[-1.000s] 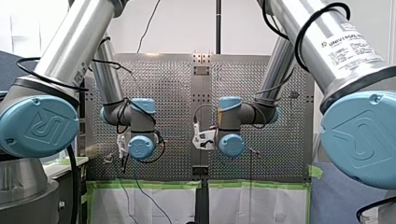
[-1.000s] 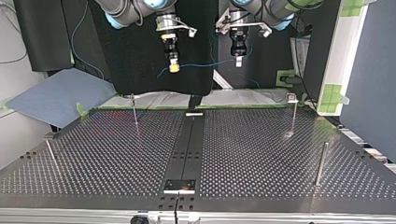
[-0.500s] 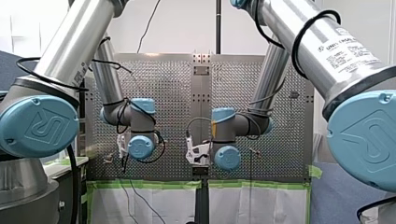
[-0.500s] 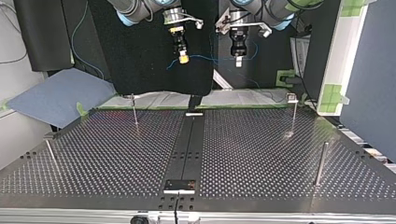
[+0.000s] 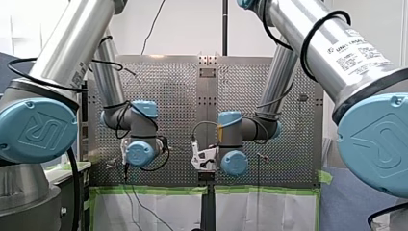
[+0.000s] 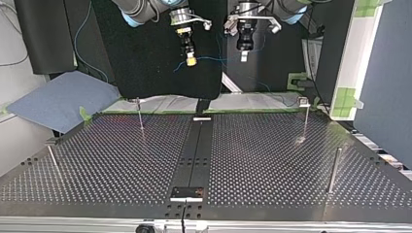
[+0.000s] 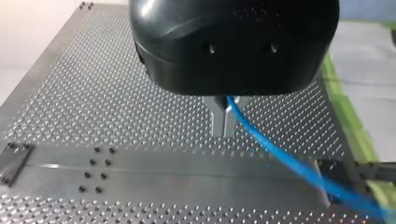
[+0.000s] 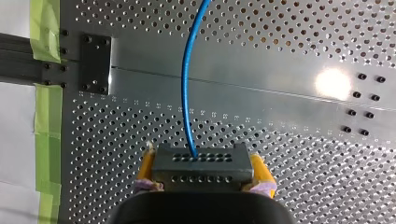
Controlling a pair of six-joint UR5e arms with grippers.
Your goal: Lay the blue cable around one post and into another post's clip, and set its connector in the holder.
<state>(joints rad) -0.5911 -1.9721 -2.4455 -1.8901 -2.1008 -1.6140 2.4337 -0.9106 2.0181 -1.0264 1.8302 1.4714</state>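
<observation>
Cable (image 8: 183, 93) is still airborne, strung between both pincers over the arm-side edge of the bench (image 6: 272, 160). It's not round any of the posts (image 6: 140, 115) yet.

Change over the last second, going by the top view:
- Right pincer (image 6: 191, 60) slid toward the left one, moved back a bit toward the arm side, then stopped.
- In the last half second, left pincer (image 7: 223, 130) came up and edged toward it.

Net effect: the span between the two grips is shorter, so you likely have more slack in that stretch.

Grips look fine:
- Right pincer's yellow pads are clamped on the sides of the connector (image 8: 201, 164), with the cable leaving its far face.
- Left pincer's metal fingers are closed onto the cable itself, further down the line.

I read this as repositioning before routing, with nothing laid yet. Watch that the slack doesn't snag when you head for the first post.
</observation>
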